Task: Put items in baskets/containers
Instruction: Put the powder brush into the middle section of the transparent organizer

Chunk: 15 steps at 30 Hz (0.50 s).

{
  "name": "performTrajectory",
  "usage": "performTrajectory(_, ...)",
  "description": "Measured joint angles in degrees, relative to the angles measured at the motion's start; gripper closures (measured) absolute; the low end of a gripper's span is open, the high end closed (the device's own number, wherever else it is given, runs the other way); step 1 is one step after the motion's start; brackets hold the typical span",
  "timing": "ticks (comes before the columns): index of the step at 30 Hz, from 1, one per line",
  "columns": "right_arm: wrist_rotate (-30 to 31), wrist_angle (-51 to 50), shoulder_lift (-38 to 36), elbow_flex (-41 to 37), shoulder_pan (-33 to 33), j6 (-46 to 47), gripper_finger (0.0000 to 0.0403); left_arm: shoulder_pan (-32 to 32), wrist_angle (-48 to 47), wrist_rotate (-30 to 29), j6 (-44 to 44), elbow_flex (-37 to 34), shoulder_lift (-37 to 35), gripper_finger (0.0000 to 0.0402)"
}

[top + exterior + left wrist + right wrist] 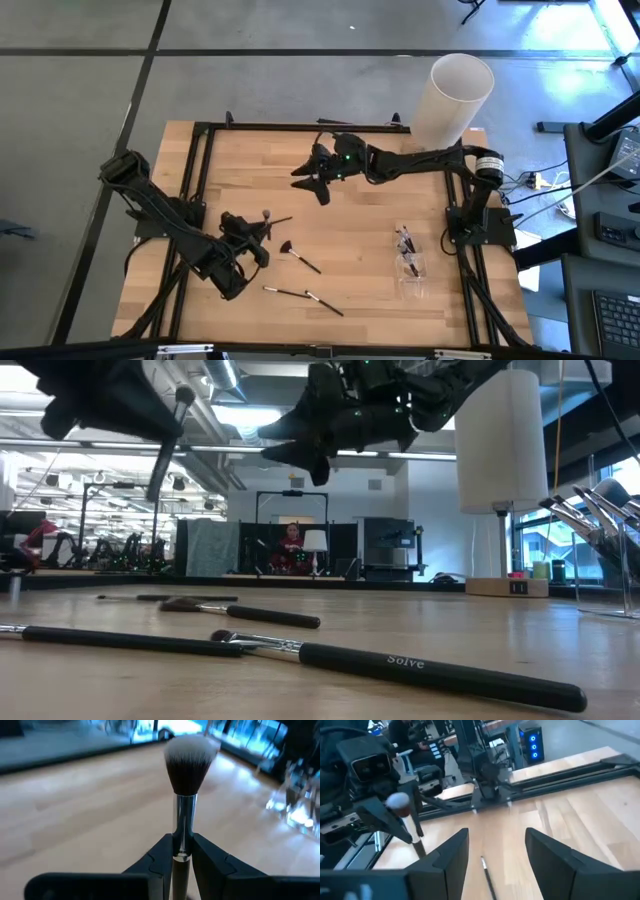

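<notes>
Holding one makeup brush (184,795) by its metal ferrule, the left end effector (262,228) hangs above the near-left part of the table (360,210), its two fingers clenched on either side of the shaft so the pale-tipped bristles stand clear beyond them. The right end effector (318,172) waits over the far middle of the table, released and holding nothing. The clear box (409,262) sits toward the right side, well apart from the held brush, with a few brushes already lying in or across it. Four more brushes lie loose on the wood: one with a reddish tip (298,256) just beside the left end effector, another just beyond it, and two dark-handled ones (284,291) (324,302) nearer the front edge, touching or nearly touching end to end. The step in hand looks like a handover to the right end effector. To do it well, the grip should stay firm on the ferrule, since a thin round shaft can swivel or slip between flat fingers. The brush is best kept high enough to pass over the loose ones without sweeping them. Later, because the box is barely longer than a brush, the handle should be turned to lie along its long side before lowering, and let go only once the tip is inside the walls, so it does not bridge the rim or tip out.
</notes>
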Motion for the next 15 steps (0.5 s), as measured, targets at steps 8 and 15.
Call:
performTrajectory(8, -8.9, -4.1, -1.7, 0.0, 1.8, 2.3, 0.0209, 0.0, 0.0, -2.0, 3.1, 0.0, 0.1, 0.0341)
performTrajectory(15, -5.5, -8.9, -6.6, 0.0, 3.2, -1.0, 0.0209, -0.7, 1.1, -3.5, 3.0, 0.0, 0.1, 0.0341)
